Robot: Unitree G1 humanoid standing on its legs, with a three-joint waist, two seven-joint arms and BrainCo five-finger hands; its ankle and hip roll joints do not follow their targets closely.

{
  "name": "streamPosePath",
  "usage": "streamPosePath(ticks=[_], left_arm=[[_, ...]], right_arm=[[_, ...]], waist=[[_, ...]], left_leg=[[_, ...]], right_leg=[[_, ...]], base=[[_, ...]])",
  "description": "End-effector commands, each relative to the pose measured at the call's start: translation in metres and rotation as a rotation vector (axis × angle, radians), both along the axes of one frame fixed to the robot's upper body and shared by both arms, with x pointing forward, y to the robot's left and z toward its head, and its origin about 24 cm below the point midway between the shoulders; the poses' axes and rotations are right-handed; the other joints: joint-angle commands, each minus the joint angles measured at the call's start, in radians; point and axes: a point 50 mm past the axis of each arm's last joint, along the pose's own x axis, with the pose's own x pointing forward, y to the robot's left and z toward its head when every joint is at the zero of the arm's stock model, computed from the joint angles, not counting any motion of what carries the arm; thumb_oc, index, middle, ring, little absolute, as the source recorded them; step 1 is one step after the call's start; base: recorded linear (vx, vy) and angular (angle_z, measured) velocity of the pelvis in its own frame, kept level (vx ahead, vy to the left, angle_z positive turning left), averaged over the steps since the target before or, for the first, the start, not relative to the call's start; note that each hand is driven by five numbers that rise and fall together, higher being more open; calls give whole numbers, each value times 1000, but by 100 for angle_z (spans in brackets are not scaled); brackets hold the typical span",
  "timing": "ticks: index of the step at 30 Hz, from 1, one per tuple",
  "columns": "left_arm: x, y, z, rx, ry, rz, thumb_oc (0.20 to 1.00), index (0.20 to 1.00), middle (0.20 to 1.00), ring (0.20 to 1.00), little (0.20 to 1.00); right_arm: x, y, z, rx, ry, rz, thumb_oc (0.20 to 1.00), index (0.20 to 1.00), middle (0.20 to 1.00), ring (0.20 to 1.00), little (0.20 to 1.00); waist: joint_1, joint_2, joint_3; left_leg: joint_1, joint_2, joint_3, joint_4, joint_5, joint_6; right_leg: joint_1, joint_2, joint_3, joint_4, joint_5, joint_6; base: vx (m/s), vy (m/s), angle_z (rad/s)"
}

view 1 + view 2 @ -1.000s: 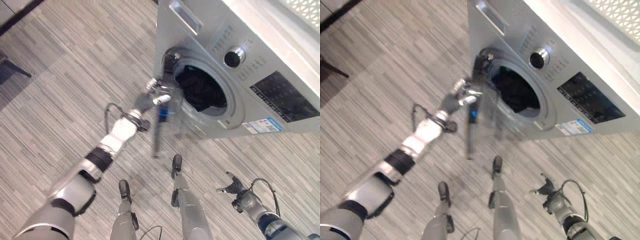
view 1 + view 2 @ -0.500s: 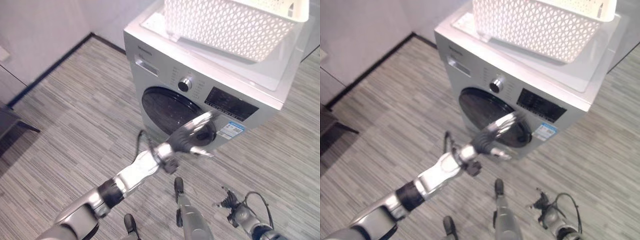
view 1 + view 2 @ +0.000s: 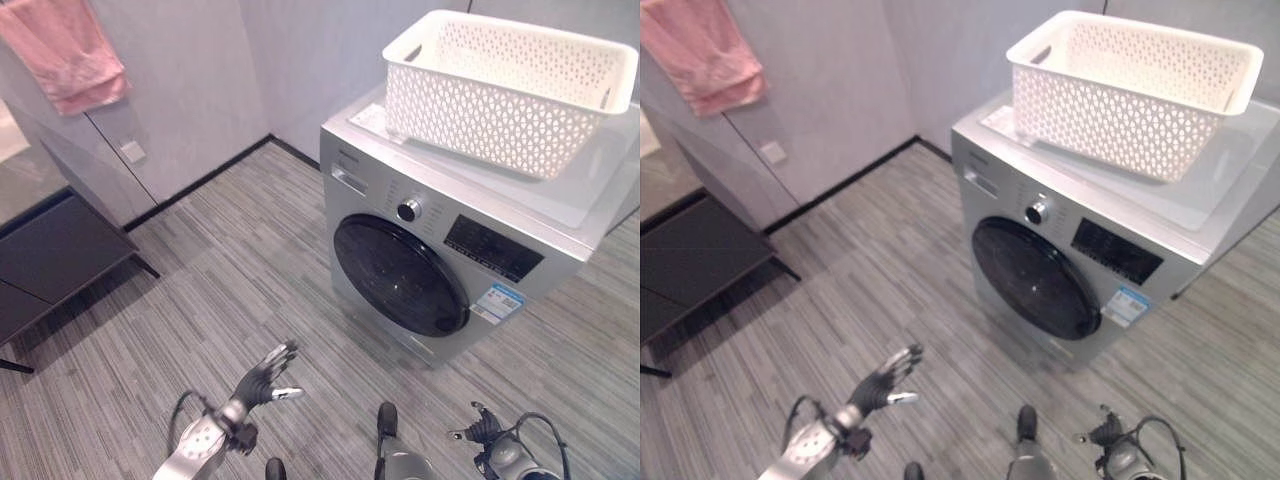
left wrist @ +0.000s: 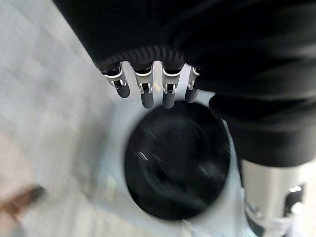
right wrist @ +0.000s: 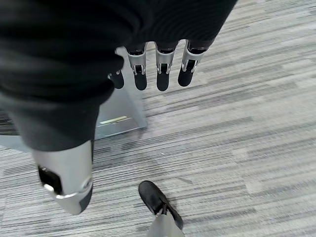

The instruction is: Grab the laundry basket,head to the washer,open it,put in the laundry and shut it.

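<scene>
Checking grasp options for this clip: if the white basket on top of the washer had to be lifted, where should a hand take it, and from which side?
Probably by the slot handles cut under the rim at the short ends of the basket. One shows at its left end, one at the right. It sits level on the washer, so coming in from both ends looks best.

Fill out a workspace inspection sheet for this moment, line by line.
Surface: grey striped plank floor.
Job's things: washing machine with its round dark door shut; white lattice laundry basket sitting on top of the washer; whether anything lies in it cannot be told.
Clutter: nothing seen on the floor.
Robot hands: left robot hand open, low, apart from the washer, holding nothing; right robot hand open, low, holding nothing.
Cables: black ones looping at the robot's own wrists.
Surroundings: pink towel hanging on the wall; dark low bench at the left.
</scene>
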Motion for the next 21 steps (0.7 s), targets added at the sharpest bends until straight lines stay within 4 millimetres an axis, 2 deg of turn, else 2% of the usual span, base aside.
streamPosePath(ticks=[1, 2, 3, 4, 6, 7, 8, 9, 10, 15, 21], left_arm=[[0, 17, -3, 97, -19, 52, 1000, 1000, 1000, 1000, 1000], [-6, 24, -10, 133, 12, 91, 1000, 1000, 1000, 1000, 1000], [-26, 43, -33, 214, 129, 228, 1000, 1000, 1000, 1000, 1000], [-26, 42, -33, 214, 128, 229, 1000, 1000, 1000, 1000, 1000], [-45, 51, -48, 273, 222, 313, 1000, 1000, 1000, 1000, 1000], [-65, 57, -63, 323, 338, 382, 1000, 1000, 1000, 1000, 1000], [-74, 58, -69, 348, 395, 412, 1000, 1000, 1000, 1000, 1000], [-74, 58, -69, 347, 394, 412, 1000, 1000, 1000, 1000, 1000], [-88, 58, -77, 366, 472, 453, 1000, 1000, 1000, 1000, 1000], [-105, 51, -85, 371, 565, 488, 1000, 1000, 1000, 1000, 1000], [-99, 44, -86, 345, 557, 482, 1000, 1000, 1000, 1000, 1000]], right_arm=[[-8, -1, -3, 19, -3, -71, 1000, 1000, 1000, 1000, 1000], [-14, -2, -4, 23, 9, -83, 1000, 1000, 1000, 1000, 1000], [-30, -2, -9, 36, 48, -101, 1000, 1000, 1000, 1000, 1000], [-30, -2, -9, 36, 47, -100, 1000, 1000, 1000, 1000, 1000], [-41, 1, -14, 52, 75, -109, 1000, 1000, 1000, 1000, 1000], [-52, 4, -17, 61, 102, -107, 1000, 1000, 1000, 1000, 1000], [-54, 6, -18, 69, 108, -105, 1000, 1000, 1000, 1000, 1000], [-54, 6, -18, 68, 107, -104, 1000, 1000, 1000, 1000, 1000], [-58, 11, -20, 83, 116, -100, 1000, 1000, 1000, 1000, 1000], [-66, 25, -26, 114, 151, -67, 1000, 1000, 1000, 1000, 1000], [-68, 35, -30, 130, 169, -51, 1000, 1000, 1000, 1000, 1000]], waist=[[7, -62, 19], [10, -64, 15], [19, -73, 4], [18, -73, 4], [23, -79, 0], [24, -85, -7], [23, -87, -9], [23, -87, -8], [24, -90, -14], [25, -93, -19], [23, -91, -22]], left_leg=[[4, -4, -24, 12, 45, -33], [7, -5, -28, 12, 45, -33], [15, -7, -43, 12, 42, -31], [15, -7, -44, 12, 42, -31], [20, -7, -53, 12, 41, -31], [25, -8, -58, 12, 39, -31], [27, -7, -59, 12, 38, -31], [28, -7, -60, 12, 38, -31], [30, -7, -62, 12, 37, -31], [39, -8, -69, 12, 33, -31], [37, -3, -77, 12, 36, -34]], right_leg=[[160, -88, 22, 17, -164, 123], [170, -87, 15, 17, -167, 122], [192, -90, 3, 20, -172, 120], [193, -90, 2, 20, -172, 120], [206, -91, -8, 20, -175, 117], [217, -92, -14, 20, -178, 116], [221, -92, -16, 20, -179, 115], [222, -92, -16, 20, -179, 116], [227, -91, -21, 21, -181, 113], [238, -90, -26, 23, -184, 107], [246, -86, -34, 21, -187, 104]], base=[[-5, -16, 22], [-21, -43, 39], [-21, -43, 34], [-27, -45, 26], [-27, -29, 10], [-39, -39, 11], [-29, -29, 8], [-32, -27, 3], [0, 0, 0], [-7, -5, 0], [-11, -17, 12]])
